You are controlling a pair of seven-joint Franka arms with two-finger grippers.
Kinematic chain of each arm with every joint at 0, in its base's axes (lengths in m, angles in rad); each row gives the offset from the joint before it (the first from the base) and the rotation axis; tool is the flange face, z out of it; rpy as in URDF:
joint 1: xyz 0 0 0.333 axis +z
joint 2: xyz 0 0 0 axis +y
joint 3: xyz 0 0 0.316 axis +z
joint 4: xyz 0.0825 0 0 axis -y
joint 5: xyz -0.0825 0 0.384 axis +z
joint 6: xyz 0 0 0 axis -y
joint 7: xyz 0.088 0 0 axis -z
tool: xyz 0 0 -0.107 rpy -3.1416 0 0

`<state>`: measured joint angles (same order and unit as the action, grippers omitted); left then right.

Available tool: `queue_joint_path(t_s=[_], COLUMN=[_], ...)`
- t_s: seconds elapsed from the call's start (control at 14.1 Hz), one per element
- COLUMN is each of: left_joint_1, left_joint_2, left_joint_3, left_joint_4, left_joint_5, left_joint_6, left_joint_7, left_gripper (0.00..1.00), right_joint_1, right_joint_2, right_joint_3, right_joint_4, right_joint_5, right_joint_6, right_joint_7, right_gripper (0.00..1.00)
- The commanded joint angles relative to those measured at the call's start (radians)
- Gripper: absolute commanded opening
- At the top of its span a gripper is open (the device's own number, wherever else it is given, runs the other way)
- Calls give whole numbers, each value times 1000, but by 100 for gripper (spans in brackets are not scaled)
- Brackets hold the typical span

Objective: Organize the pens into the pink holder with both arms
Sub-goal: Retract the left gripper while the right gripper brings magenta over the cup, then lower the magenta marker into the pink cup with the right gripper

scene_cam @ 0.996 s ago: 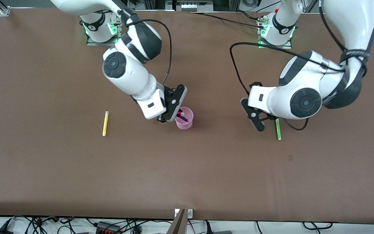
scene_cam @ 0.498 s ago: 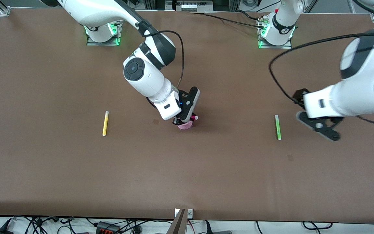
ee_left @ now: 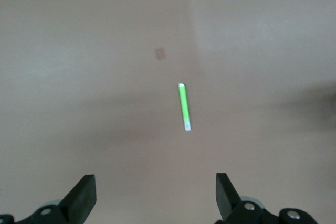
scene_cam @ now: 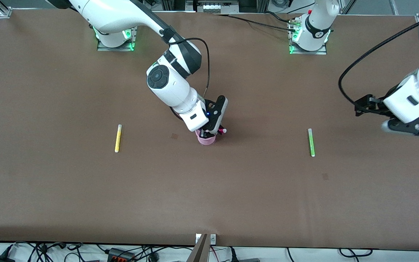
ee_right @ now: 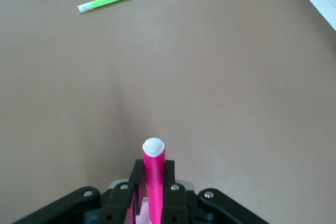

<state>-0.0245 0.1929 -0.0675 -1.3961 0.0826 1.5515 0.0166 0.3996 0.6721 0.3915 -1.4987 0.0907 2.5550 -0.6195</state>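
Note:
My right gripper [scene_cam: 211,131] is right over the pink holder [scene_cam: 206,140], shut on the magenta pen [scene_cam: 221,130]. The pen's white end [ee_right: 153,146] pokes out past the fingers [ee_right: 137,174], and its lower end is hidden, so I cannot tell whether it is inside the cup. The light green pen [scene_cam: 310,142] lies flat toward the left arm's end of the table, also seen as a green pen [ee_left: 184,107] in the left wrist view. The yellow pen [scene_cam: 118,138] lies toward the right arm's end. My left gripper [scene_cam: 395,125] hangs open and empty, high over the table's end.
The table [scene_cam: 86,203] is covered in brown cloth with a small darker mark [scene_cam: 325,176] nearer the front camera than the green pen. Cables and a power strip [scene_cam: 122,253] hang past the table's front edge. The arm bases [scene_cam: 309,34] stand along the back.
The left arm swung up and away from the green pen toward its own end of the table. The right gripper shifted from beside the holder to over it, still shut on the magenta pen.

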Motion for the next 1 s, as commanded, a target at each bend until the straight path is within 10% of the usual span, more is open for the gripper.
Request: queue_joint_path(t_s=[0.0,0.93], left_joint_1=[-25,-41], left_joint_2=[-209,-224], left_joint_3=[43,78], left_joint_4=[-288,-314], left_joint_5=[-27,-78], left_joint_6=[136,127], left_joint_7=[-35,-37], left_gripper=[100,100], right_joint_1=[-2,10], right_joint_2=[-23,-32], right_joint_3=[4,4], right_joint_4=[-43,-74], right_joint_5=[-5,-3], right_joint_6=[14,4], right_joint_7=[-16,-14], right_gripper=[0,0])
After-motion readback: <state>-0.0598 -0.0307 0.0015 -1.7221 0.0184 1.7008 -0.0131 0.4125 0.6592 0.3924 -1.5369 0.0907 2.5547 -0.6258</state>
